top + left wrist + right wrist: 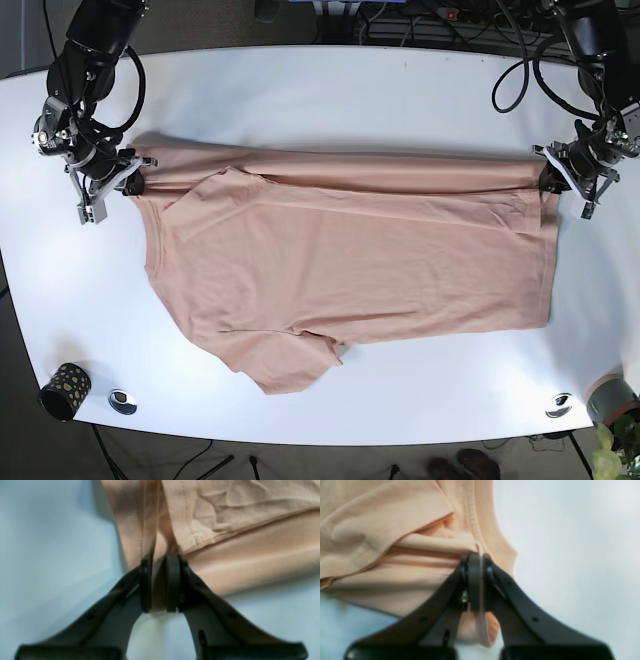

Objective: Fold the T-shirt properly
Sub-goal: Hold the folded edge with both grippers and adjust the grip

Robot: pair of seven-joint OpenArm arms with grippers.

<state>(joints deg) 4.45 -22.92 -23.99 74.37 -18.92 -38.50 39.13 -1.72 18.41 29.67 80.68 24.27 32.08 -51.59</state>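
T-shirt [350, 270] flat mid-worktop [330, 80], far long edge doubled over; right tool [128, 182] at 9 o'clock and left tool [552, 178] at 3 o'clock each pinched closed on that fold, apparently mid lengthwise fold; next: open both and close them again.

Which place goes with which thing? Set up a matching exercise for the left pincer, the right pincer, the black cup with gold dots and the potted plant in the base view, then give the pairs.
Things:
1. left pincer
2. right pincer
3. black cup with gold dots
4. potted plant

Places in the base view:
A. bottom left corner of the table
B. shut on the T-shirt at its right end
C. bottom right corner
D. shut on the T-shirt at its left end

Pairs: 1-B, 2-D, 3-A, 4-C
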